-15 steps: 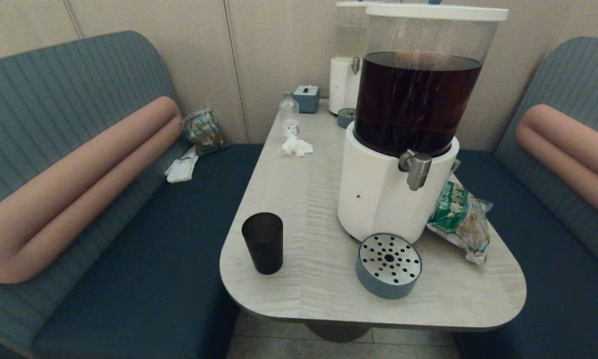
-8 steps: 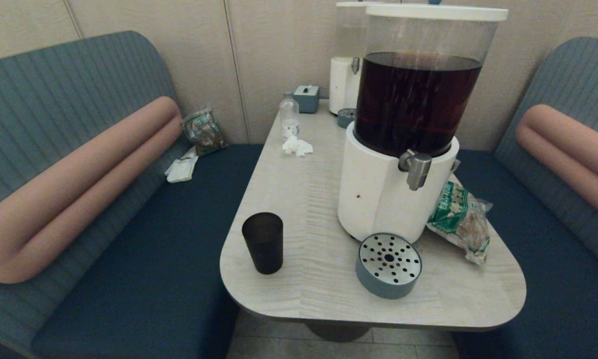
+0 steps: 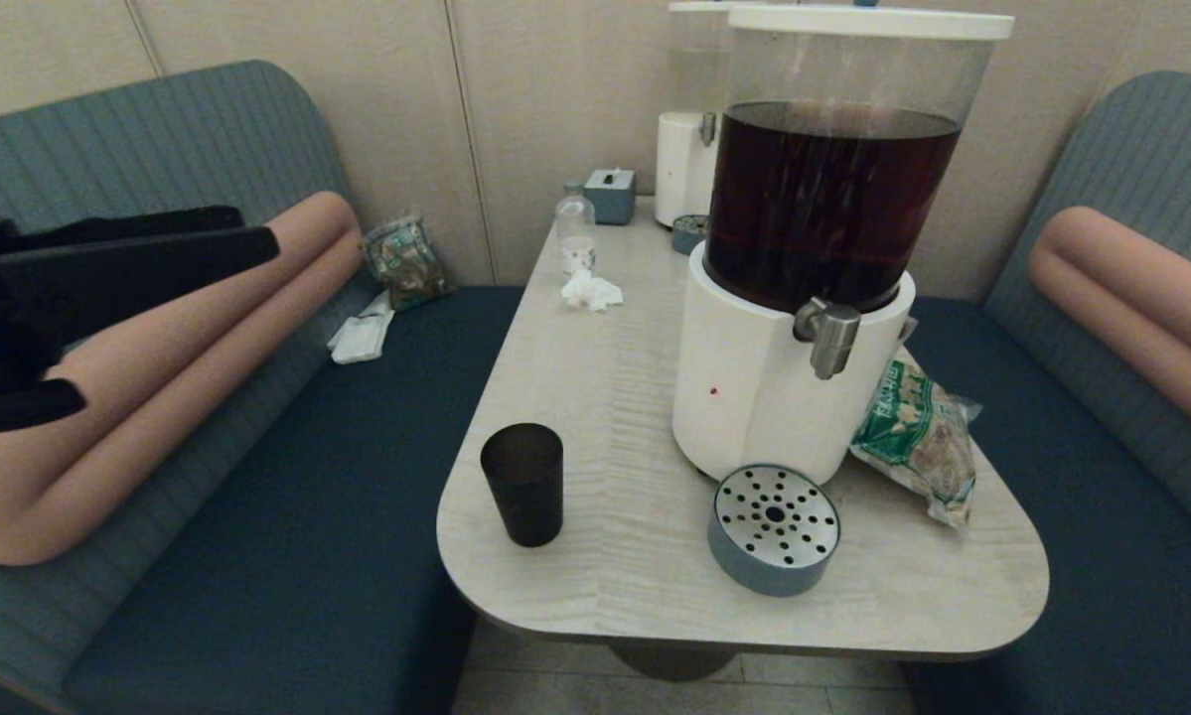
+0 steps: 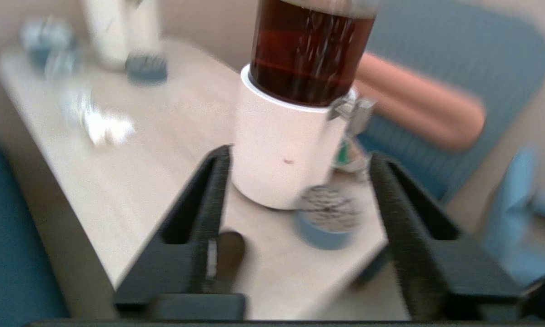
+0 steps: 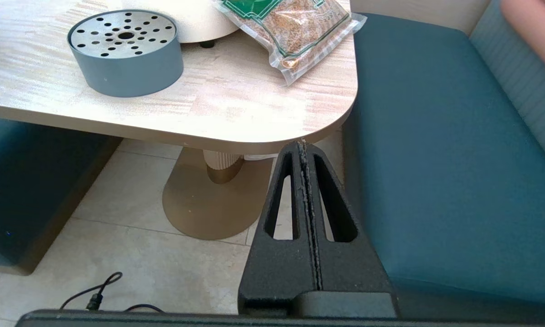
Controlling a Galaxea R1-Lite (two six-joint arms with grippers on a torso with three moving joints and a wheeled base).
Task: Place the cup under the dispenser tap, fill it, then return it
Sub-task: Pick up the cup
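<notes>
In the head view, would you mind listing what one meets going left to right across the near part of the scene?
left gripper, raised over the left bench → the cup → perforated drip tray → the dispenser tap → green snack bag

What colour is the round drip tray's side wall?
Blue-grey, under a perforated silver top; the drip tray shows best in the right wrist view.

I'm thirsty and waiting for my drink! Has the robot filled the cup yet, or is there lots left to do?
Nothing is done yet. The cup stands untouched near the table's front-left edge, away from the dispenser tap. The left gripper is out over the bench to the left, jaws open. The right gripper sits parked below the table corner, jaws shut. Grabbing, filling and returning all remain.
</notes>
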